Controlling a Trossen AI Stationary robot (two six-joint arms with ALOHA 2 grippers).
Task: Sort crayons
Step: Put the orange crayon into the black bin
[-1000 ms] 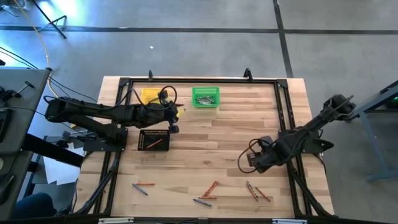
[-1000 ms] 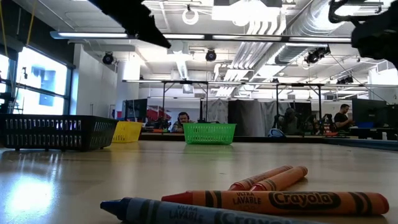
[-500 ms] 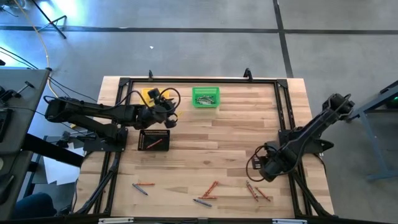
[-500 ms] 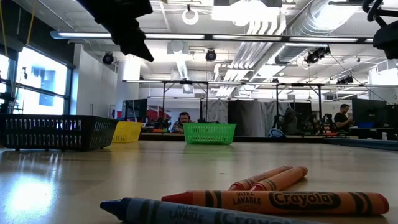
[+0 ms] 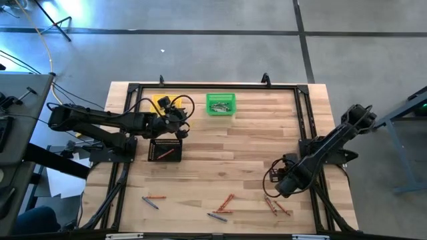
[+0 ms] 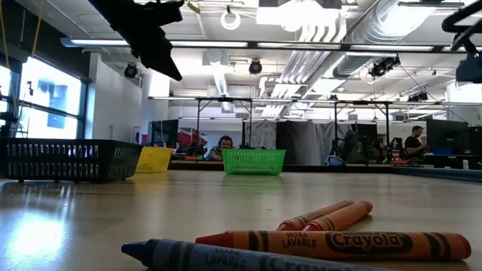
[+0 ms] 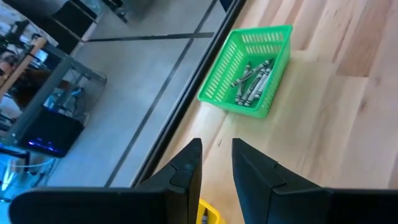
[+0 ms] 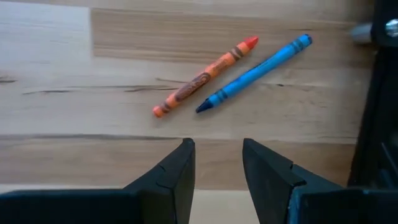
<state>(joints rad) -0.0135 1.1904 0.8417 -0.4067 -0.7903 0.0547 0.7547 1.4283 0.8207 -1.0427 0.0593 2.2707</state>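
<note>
In the wrist views, both empty hands, left hand (image 7: 216,163) and right hand (image 8: 216,163), gape slightly.

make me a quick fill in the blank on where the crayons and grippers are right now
1. The grey crayons lie inside the ____ bin.
2. In the right wrist view, an orange crayon lies beside a ____ one.
3. The right gripper hangs above the table with its jaws ____.
4. The left gripper holds ____ between its fingers.

Missing words: green; blue; open; nothing
</note>
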